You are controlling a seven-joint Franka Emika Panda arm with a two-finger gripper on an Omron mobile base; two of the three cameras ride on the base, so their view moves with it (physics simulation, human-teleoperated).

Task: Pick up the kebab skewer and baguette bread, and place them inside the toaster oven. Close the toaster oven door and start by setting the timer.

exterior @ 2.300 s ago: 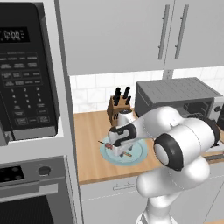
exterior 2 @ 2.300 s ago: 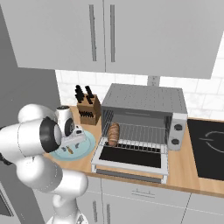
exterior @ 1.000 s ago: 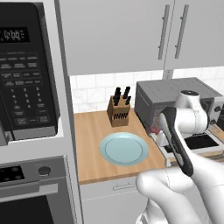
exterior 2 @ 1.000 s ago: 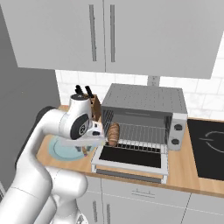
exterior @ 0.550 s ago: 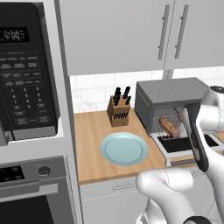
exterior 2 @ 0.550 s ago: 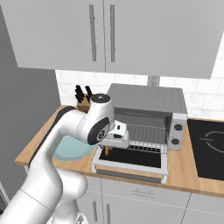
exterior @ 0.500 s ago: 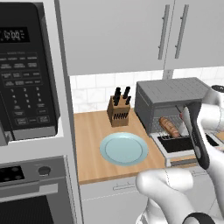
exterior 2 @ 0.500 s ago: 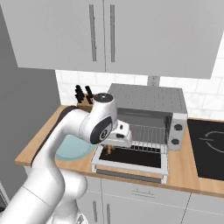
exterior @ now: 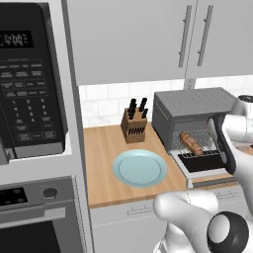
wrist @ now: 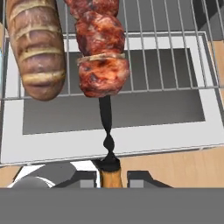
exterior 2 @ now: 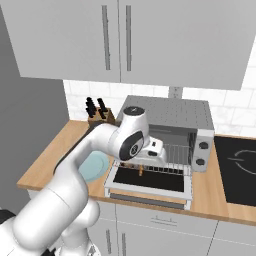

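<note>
One white arm (exterior 2: 95,150) reaches from the lower left of the right base view, elbow bent, hand levelled at the toaster oven (exterior 2: 170,132), above its dropped door (exterior 2: 150,182). On the wire rack (wrist: 166,48) lies the baguette bread (wrist: 37,48). Beside it, over the rack, the gripper (wrist: 111,175) clenches the kebab skewer (wrist: 100,57) by its wooden end.

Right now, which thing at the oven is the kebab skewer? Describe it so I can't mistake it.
Start at the grey toaster oven on the wooden counter, its door dropped open. On the wire rack lies the baguette bread; the kebab skewer lies alongside it. Unlike the smooth golden loaf, it is a thin dark stick threaded with reddish meat chunks, its handle end gripped in the jaws.
</note>
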